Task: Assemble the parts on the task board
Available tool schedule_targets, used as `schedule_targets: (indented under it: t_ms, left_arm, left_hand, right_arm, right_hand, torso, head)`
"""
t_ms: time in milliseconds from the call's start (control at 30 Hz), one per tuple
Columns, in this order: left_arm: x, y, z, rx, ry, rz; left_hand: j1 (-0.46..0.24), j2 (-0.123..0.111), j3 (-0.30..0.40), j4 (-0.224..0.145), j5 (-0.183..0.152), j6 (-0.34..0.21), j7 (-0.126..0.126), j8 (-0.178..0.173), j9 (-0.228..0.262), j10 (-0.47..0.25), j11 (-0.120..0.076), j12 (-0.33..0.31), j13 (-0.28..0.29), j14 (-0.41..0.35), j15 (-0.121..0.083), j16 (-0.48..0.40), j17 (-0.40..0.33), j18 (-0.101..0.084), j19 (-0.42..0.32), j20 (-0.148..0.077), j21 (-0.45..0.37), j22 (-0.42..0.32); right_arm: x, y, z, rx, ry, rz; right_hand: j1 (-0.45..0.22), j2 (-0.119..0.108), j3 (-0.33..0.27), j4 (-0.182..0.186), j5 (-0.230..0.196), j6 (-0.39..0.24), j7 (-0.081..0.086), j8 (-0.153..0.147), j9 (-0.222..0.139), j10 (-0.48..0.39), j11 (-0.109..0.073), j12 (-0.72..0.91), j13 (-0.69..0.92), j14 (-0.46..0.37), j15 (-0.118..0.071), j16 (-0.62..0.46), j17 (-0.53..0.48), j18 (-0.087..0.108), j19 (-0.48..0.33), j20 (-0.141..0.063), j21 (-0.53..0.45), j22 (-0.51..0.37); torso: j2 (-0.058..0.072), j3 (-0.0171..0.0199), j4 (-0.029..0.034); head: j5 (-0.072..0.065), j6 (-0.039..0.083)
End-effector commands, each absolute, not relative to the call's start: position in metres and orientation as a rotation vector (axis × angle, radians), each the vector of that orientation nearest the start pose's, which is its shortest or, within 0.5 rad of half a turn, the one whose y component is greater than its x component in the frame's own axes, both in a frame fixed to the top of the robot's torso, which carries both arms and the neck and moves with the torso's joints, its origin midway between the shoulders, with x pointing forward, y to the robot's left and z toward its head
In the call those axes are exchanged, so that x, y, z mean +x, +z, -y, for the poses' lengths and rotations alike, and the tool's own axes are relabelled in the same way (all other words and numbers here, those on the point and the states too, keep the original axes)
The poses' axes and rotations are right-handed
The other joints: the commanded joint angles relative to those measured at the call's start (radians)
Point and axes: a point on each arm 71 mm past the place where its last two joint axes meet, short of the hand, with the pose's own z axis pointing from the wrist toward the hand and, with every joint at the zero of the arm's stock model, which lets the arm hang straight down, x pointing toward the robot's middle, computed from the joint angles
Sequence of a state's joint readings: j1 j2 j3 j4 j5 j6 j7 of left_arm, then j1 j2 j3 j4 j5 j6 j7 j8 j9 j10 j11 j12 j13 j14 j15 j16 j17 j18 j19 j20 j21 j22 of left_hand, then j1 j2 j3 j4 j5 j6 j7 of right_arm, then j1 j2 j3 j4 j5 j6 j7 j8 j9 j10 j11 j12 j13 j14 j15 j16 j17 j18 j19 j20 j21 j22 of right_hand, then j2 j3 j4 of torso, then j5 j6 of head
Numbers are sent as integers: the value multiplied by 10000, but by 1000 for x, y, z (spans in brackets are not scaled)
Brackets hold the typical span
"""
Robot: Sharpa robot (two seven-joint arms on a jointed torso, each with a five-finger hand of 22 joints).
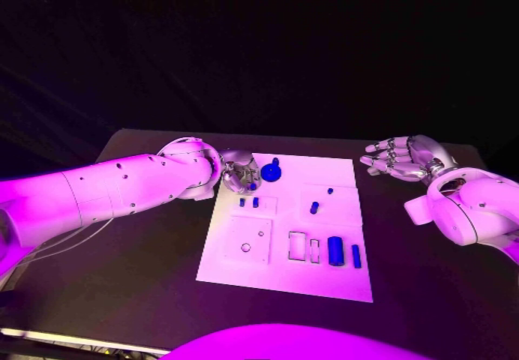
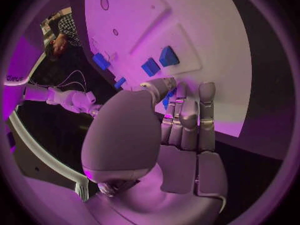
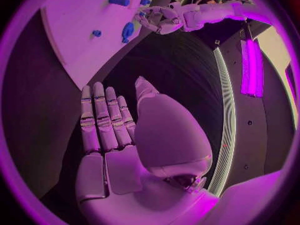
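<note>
Fingers of left hand (image 1: 239, 171) seemingly touch a blue part (image 1: 271, 173); right hand (image 1: 401, 158) spread, empty.

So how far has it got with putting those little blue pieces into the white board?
Early days, it seems. Small blue parts lie loose on the white task board. The left robot hand reaches toward a small blue piece, without clearly holding it. The right robot hand waits open off the board.

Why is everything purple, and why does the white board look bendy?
Head view: purple light tints the task board and arms; the room behind is dark. Left wrist view: a fisheye lens curves the board's straight edges. Right wrist view: a bright light strip glares.
</note>
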State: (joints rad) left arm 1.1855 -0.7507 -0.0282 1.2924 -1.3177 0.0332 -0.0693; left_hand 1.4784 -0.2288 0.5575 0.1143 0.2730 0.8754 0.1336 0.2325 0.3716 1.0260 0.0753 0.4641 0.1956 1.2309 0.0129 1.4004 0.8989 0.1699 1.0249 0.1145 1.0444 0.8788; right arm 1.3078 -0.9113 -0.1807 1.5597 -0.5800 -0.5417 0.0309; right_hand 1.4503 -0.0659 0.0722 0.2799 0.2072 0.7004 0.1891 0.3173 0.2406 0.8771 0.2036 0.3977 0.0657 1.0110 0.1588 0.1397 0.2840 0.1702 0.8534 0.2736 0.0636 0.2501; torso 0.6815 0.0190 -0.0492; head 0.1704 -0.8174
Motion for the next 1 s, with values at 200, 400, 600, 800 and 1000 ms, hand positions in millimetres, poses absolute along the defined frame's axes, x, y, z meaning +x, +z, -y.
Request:
schedule_targets:
  t_ms: [200, 400, 600, 800, 1000]
  left_arm:
    - [517, -226, -223, 835, -6025, -20573]
    - [520, -226, -233, 636, -5764, -20462]
    - [526, -223, -252, -83, -5736, -19917]
    - [531, -215, -271, -1278, -6263, -19158]
    - [528, -203, -285, -4298, -8719, -17939]
  left_hand:
    - [-176, -78, 22, -12, 17, -359, -61, -290, -112, 56, 58, -188, -9, -69, 44, 26, -72, 22, -139, 9, -95, -52]
    - [-231, -154, -22, -19, 29, -678, -113, -531, -217, -186, 176, -361, -13, -298, 136, -45, -387, 67, -362, 70, -318, -281]
    - [-195, -140, -29, -53, 48, -739, -90, -596, -247, -441, 272, -433, -5, -468, 210, -97, -630, 91, -461, 130, -415, -379]
    - [-66, -84, 19, -173, 55, -622, 72, -581, -251, -709, 363, -347, 66, -875, 279, -306, -1269, 140, -639, 203, -558, -532]
    - [3, 81, 221, -407, 28, 252, 378, -89, -134, -496, 264, 474, 441, -1587, 196, -981, -2544, 155, -783, 139, -518, -452]
  right_arm:
    - [485, -183, 242, 6799, 9382, -16491]
    - [486, -184, 242, 6201, 9354, -16722]
    - [489, -184, 242, 4419, 9136, -17128]
    - [490, -185, 237, 2240, 8466, -17498]
    - [492, -186, 226, 146, 7393, -17503]
  right_hand:
    - [45, 58, 23, -56, -34, -65, 841, 38, -21, -71, 27, 63, -16, 81, 1, -64, -16, 131, 1, 12, 23, -21]
    - [419, -99, 100, -380, -28, 82, 819, 139, -42, -227, 36, 6, -19, -5, 35, -170, -121, 125, -103, 41, 15, -226]
    - [966, -271, 408, -806, -23, 566, 528, 146, -125, -20, -188, -160, -30, 613, -205, 85, -74, 157, 401, -139, 201, -345]
    - [1473, -662, 1556, -856, 8, 1313, 205, -124, -350, 793, -564, -751, -53, 2064, -734, 665, 308, 146, 1644, -730, 865, -179]
    - [1208, -1114, 2436, -1184, -33, 2178, -7, -419, -557, 1881, -866, -1601, -54, 3800, -1284, 1706, 1190, 69, 2689, -1469, 2579, 1041]
  torso:
    - [0, -1, -1]
    - [-6, -11, -3]
    - [-9, -13, -9]
    - [1, -4, -7]
    - [14, 2, -27]
  head:
    - [-11, 10]
    - [-44, 49]
    - [-82, 104]
    - [-214, 173]
    - [-672, 280]
